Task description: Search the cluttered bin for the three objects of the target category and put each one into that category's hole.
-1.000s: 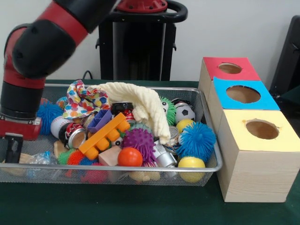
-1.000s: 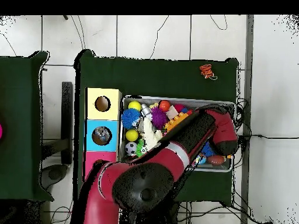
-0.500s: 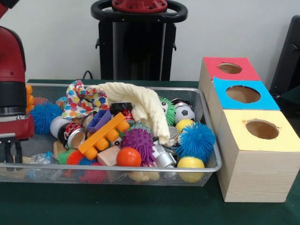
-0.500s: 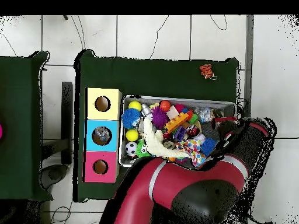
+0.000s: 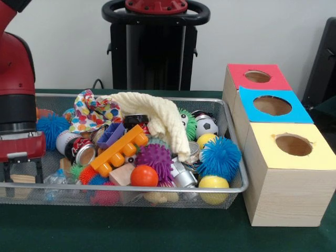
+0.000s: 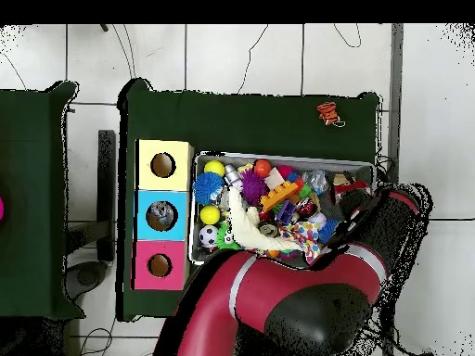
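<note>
Green cloth covers the desk [image 5: 157,233], on which everything is set. Next in bulk, the red and black arm [image 5: 16,79] is seen at the left of the front view, coming down over the left end of the bin; in the overhead view it is spread across the lower right of the bin. A wire-mesh bin [image 5: 231,131] is filled with clutter. Just beside its right end a row of three wooden boxes is placed, each with a round hole on top: a yellow-topped box [image 5: 294,152] nearest, a blue-topped box [image 5: 273,107] in the middle, a red-topped box [image 5: 257,77] farthest.

Inside the bin, a cream towel [image 5: 157,115] is draped over the middle of the pile, with a spotted cloth [image 5: 94,113] at its left. An orange toy brick [image 5: 118,151] lies tilted below them. A blue spiky ball [image 5: 219,156] rests at the right end, a purple spiky ball [image 5: 156,160] near the middle, and a small orange ball [image 5: 144,176] against the front wall.

The gripper [image 5: 22,173] is lowered at the bin's left front corner; its jaws are spread, with nothing seen pinched between them.
</note>
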You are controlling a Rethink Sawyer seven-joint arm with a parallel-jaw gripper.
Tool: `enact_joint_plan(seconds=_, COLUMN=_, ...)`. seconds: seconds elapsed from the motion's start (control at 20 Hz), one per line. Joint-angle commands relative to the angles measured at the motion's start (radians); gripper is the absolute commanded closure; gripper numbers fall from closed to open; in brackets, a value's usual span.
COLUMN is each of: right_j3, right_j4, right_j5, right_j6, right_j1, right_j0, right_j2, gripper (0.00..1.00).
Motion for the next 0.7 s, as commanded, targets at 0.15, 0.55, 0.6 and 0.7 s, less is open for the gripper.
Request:
enact_joint_plan(seconds=0.15, right_j3=0.046, right_j4=0.052, right_j5=-0.014, right_j6=-0.188, right_j1=0.015, right_j0=0.016, right_j2=0.145, gripper=0.00)
enact_joint_plan(seconds=0.55, right_j3=0.054, right_j4=0.058, right_j5=-0.123, right_j6=-0.261, right_j1=-0.003, right_j0=-0.013, right_j2=0.185, gripper=0.00)
enact_joint_plan(seconds=0.6, right_j3=0.058, right_j4=0.061, right_j5=-0.162, right_j6=-0.300, right_j1=-0.009, right_j0=-0.023, right_j2=0.199, gripper=0.00)
enact_joint_plan(seconds=0.7, right_j3=0.062, right_j4=0.066, right_j5=-0.238, right_j6=-0.373, right_j1=-0.019, right_j0=-0.042, right_j2=0.228, gripper=0.00)
